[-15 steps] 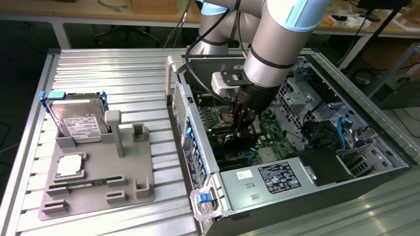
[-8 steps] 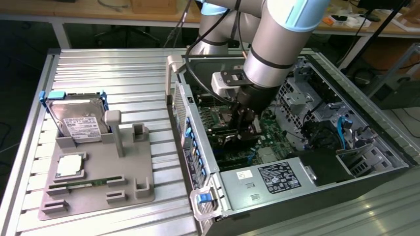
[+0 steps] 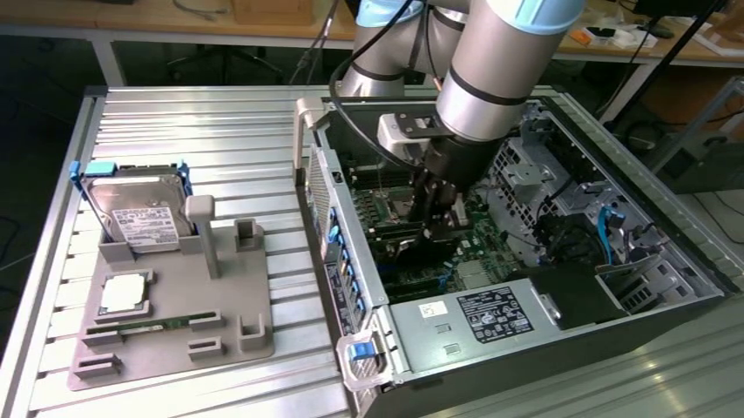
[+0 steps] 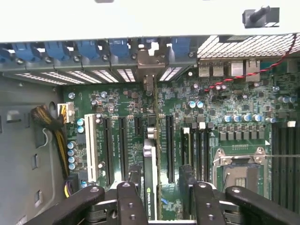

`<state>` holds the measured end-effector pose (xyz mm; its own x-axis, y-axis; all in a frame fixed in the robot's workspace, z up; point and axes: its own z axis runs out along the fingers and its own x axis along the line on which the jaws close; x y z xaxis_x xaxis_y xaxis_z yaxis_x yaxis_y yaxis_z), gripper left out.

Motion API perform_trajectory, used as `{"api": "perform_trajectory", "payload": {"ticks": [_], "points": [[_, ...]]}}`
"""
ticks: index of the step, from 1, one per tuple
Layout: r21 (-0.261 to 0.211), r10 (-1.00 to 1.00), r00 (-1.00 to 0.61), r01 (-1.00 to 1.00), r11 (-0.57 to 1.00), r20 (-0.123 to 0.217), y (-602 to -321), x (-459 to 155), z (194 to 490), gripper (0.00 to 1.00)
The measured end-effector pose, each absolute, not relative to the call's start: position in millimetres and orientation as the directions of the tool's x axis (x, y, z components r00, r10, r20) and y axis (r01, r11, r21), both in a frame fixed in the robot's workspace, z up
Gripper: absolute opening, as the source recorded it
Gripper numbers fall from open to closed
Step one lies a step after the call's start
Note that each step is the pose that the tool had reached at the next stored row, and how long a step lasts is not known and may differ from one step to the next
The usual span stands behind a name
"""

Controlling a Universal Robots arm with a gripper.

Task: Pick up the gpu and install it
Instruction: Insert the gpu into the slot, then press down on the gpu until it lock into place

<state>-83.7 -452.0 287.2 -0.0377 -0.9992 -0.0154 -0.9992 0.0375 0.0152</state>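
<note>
Gpu (image 4: 150, 187) edge-on in motherboard (image 4: 225, 108) slot, lower end hidden, jaws apart astride it.

Ribbed bare-metal table (image 3: 186, 131), matt grey plastic tray (image 3: 192, 344)

Hard drive (image 3: 138, 212) and memory stick (image 3: 152, 325) (on gray holder (image 3: 221, 306)).

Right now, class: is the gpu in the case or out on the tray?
In: the gpu stands edge-on over the motherboard, between the claw's fingers.
</note>
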Motion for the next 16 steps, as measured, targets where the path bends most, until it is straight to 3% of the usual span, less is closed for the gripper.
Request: {"api": "perform_trajectory", "payload": {"ticks": [1, 3, 8, 16], "points": [[0.015, -0.999, -0.038, -0.999, 0.038, -0.015, -452.0, -83.7, 287.2, 0.38], [0.015, -0.999, -0.038, -0.999, 0.038, -0.015, -451.9, -83.7, 287.2, 0.38], [0.015, -0.999, -0.038, -0.999, 0.038, -0.015, -451.9, -83.7, 287.4, 0.11], [0.015, -0.999, -0.038, -0.999, 0.038, -0.015, -451.9, -83.7, 287.9, 0.11]]}}
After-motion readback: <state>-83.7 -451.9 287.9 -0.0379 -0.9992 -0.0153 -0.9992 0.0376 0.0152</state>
